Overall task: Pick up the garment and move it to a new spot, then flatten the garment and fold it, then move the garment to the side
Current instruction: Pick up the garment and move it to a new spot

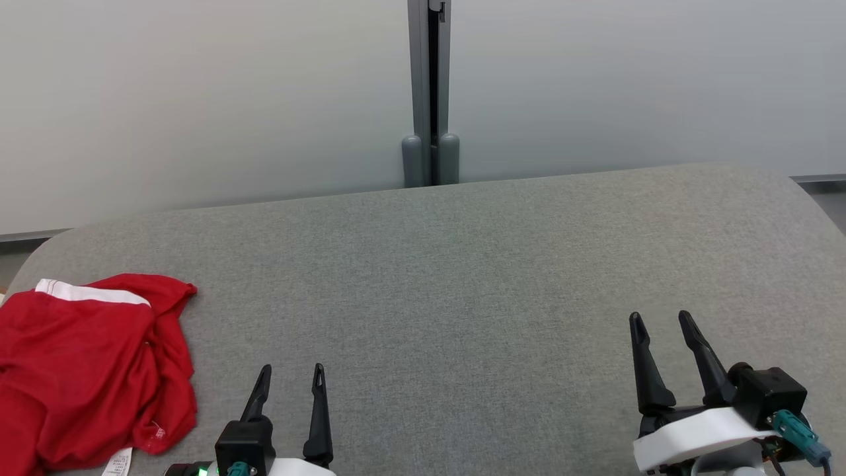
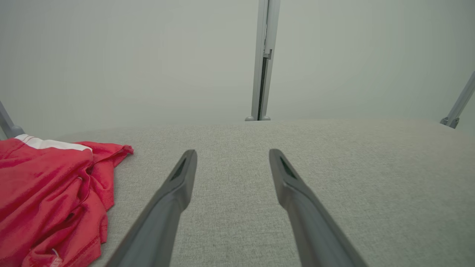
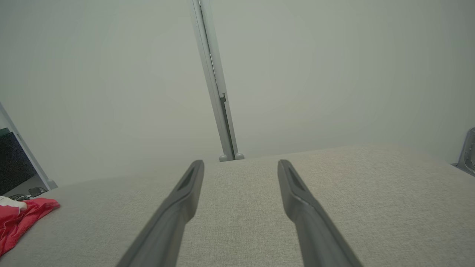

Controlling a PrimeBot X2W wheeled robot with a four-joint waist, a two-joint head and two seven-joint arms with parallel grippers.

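From the head view, the red garment [image 1: 92,370] lies crumpled at the near left corner of the grey fabric-covered table [image 1: 462,264]. A white band [image 1: 92,293] runs along its far edge and a small white label [image 1: 119,463] pokes out at its near hem. Its left part is cut off by the picture's edge, so what kind of garment it is cannot be told. The left wrist view brings the same heap close, showing its folds and the white band, and it also takes in a slanted grey strut [image 2: 460,102] at the far right. The right wrist view catches just a corner of the red cloth at its lower left, with a dark panel [image 3: 11,155] behind it whose nature is unclear. The left gripper [image 1: 292,367] hovers just beside the garment, apart from it, its two fingers spread and nothing between them. The right gripper [image 1: 659,315] is well apart from the cloth, over the bare right side of the table, its fingers likewise spread and empty. Neither gripper's fingers touch the table surface. Behind the table, a grey post [image 1: 429,92] divides the pale wall panels.
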